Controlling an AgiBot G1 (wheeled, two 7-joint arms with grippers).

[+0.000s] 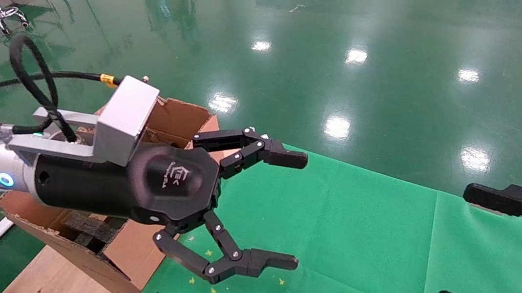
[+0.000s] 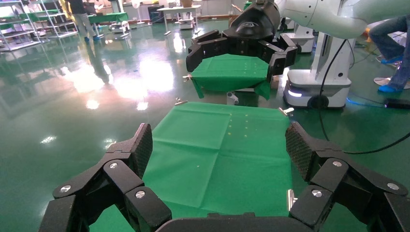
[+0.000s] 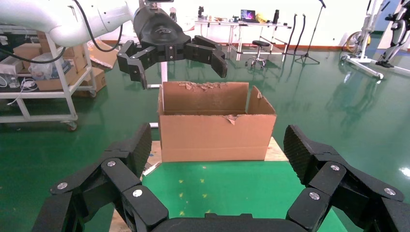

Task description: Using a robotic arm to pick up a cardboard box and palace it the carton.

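Carton (image 1: 130,254) beside green cloth (image 1: 354,236); glossy green floor (image 1: 350,53) around.

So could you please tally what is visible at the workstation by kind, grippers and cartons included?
Grippers: 2, the left gripper held open over the green cloth beside the carton, and the right gripper open at the cloth's right edge.
Cartons: 1, the carton, flaps torn, top open.
Small cardboard boxes: 0 in view.
Total: 3.
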